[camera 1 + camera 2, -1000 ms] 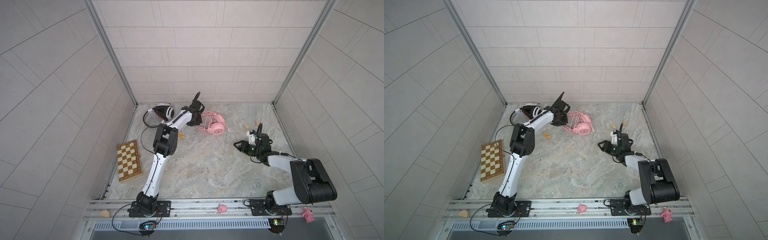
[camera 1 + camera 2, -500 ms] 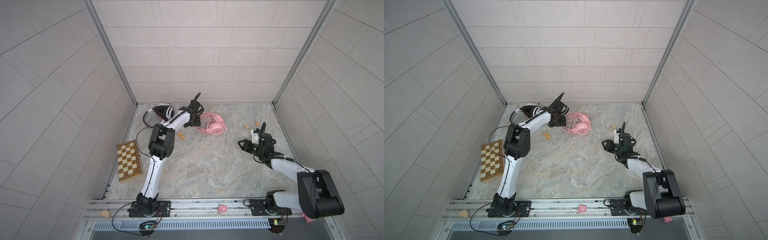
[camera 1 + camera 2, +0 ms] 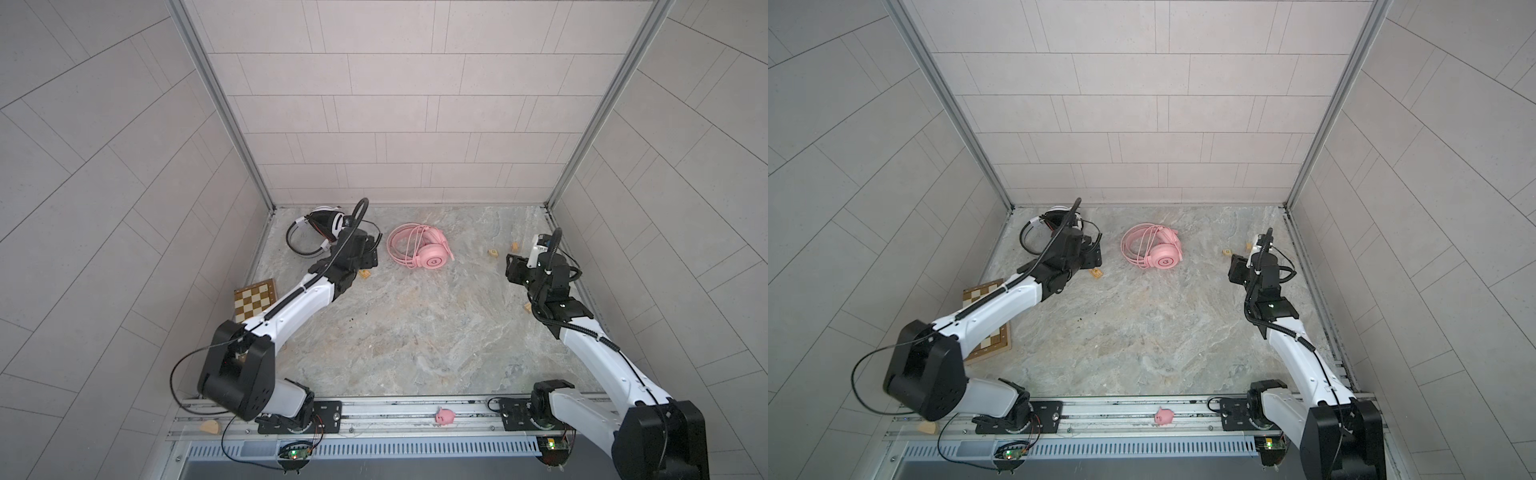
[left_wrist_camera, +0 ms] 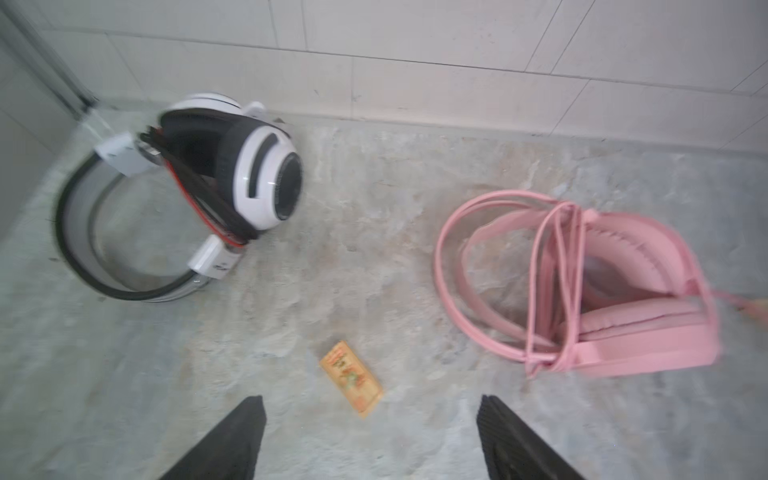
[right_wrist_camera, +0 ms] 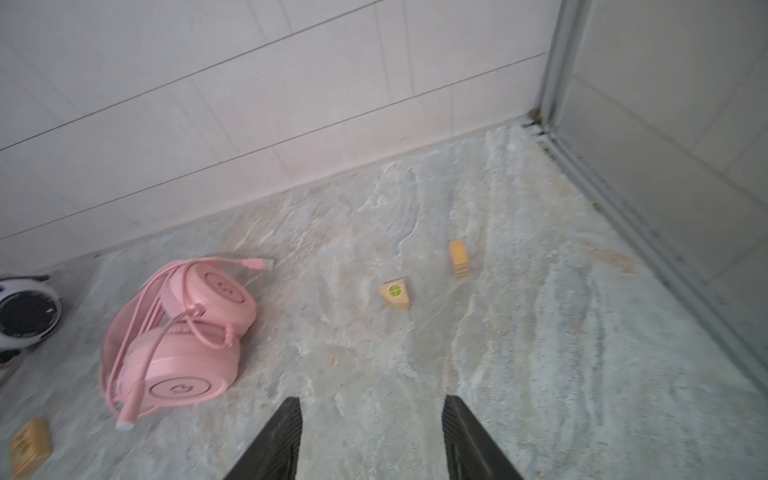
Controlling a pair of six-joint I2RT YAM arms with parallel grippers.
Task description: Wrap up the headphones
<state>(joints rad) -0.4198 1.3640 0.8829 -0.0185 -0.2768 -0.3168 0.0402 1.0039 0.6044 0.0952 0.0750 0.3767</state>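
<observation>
so the left gripper (image 4: pixel 370 404) is spread wide with nothing in it, hovering low over the stone floor (image 4: pixel 291 299) right by a little wooden block (image 4: pixel 351 378), between the two headsets. The white headset (image 4: pixel 249 174) with black stripes lies on its side at the far left of the floor, black cable (image 4: pixel 199 191) bundled across the cups. The pink headset (image 4: pixel 623 291) lies on the other side of the gripper, toward the middle, pink cable (image 4: pixel 552 270) looped round band and cups, with its plug (image 5: pixel 126 411) resting on the floor. The right gripper (image 5: pixel 372 401) is parted and empty too, well apart from both headsets, near two small wooden blocks (image 5: pixel 395 294). A chessboard (image 3: pixel 254 299) sits partly under the left arm (image 3: pixel 299 303)
</observation>
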